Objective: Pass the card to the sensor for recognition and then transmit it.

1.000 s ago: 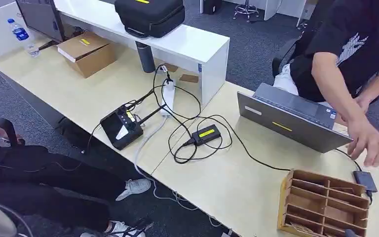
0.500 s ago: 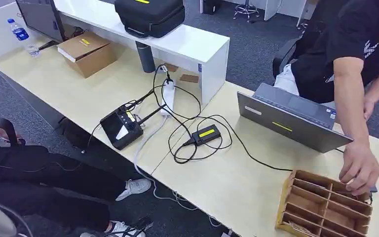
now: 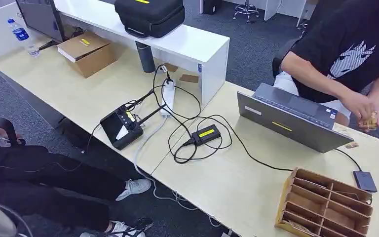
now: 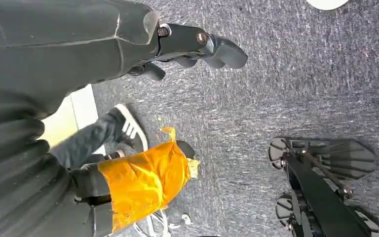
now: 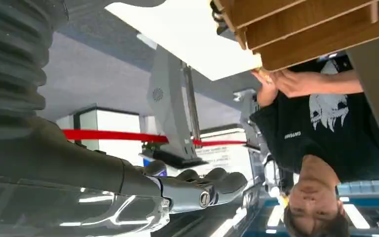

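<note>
On the pale surface (image 3: 237,187), in the head view, a wooden rack (image 3: 325,206) stood at the near right corner, with a small dark sensor (image 3: 364,180) just beyond it on a cable. A grey laptop (image 3: 291,118) sat farther back. Behind the far right edge a person (image 3: 355,54) held something small, perhaps the card (image 3: 371,121), in both hands above the surface.

In the left wrist view, the left robot hand (image 4: 197,47) hung over grey carpet (image 4: 296,89), fingers loosely curled around nothing.

In the right wrist view, the right robot hand (image 5: 202,187) held nothing, fingers extended and slightly apart, near the rack (image 5: 296,29).
</note>
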`<state>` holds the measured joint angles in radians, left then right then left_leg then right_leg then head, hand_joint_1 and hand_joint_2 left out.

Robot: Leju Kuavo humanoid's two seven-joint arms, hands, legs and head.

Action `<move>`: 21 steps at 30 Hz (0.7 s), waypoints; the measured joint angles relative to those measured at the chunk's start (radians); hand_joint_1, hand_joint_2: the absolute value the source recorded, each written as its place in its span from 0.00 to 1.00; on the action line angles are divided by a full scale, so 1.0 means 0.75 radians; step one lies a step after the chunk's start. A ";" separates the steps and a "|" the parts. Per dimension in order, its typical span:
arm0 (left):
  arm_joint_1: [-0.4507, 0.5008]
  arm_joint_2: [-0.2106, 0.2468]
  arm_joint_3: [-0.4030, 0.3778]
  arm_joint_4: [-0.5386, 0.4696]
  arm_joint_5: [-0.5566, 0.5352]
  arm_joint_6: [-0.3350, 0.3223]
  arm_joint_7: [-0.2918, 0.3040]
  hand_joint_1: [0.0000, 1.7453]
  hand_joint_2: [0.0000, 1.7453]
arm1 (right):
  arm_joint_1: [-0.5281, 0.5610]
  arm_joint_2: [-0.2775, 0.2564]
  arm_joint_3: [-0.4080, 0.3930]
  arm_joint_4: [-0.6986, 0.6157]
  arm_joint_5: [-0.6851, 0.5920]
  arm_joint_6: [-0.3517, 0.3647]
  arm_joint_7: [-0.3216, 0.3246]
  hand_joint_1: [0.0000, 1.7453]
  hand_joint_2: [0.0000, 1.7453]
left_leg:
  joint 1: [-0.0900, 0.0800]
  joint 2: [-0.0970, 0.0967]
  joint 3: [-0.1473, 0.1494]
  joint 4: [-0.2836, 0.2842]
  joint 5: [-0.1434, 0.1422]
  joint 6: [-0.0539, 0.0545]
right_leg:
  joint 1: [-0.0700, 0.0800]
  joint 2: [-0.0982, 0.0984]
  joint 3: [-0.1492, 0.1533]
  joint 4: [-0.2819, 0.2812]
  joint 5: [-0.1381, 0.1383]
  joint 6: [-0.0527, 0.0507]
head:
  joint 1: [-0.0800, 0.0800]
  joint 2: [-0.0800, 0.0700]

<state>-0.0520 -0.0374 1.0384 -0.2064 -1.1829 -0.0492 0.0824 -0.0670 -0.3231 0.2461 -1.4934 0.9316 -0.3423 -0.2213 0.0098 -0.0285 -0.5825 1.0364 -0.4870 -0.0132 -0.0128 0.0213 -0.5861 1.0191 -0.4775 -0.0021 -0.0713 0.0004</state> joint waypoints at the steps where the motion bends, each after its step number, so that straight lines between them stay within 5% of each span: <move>1: 0.000 0.000 0.000 0.000 0.000 0.000 0.000 0.00 1.00 | 0.002 -0.003 0.000 -0.006 -0.008 0.011 -0.004 0.00 1.00 | 0.000 0.000 0.000 0.000 0.000 0.000 | 0.000 0.000 0.000 0.000 0.000 0.000 | 0.000 0.000; 21: 0.000 0.006 0.032 0.000 -0.012 -0.008 -0.004 0.00 1.00 | 0.015 -0.145 0.063 -0.102 -0.139 0.264 -0.097 0.00 1.00 | 0.000 0.000 0.000 0.000 0.000 0.000 | 0.000 0.000 0.000 0.000 0.000 0.000 | 0.000 0.000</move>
<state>-0.0520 -0.0328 1.0624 -0.2064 -1.1921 -0.0549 0.0797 -0.0554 -0.4318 0.2933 -1.5698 0.8274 -0.1442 -0.2941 0.0097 -0.0285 -0.5827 1.0364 -0.4870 -0.0132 -0.0128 0.0211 -0.5860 1.0191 -0.4775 -0.0020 -0.0713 0.0004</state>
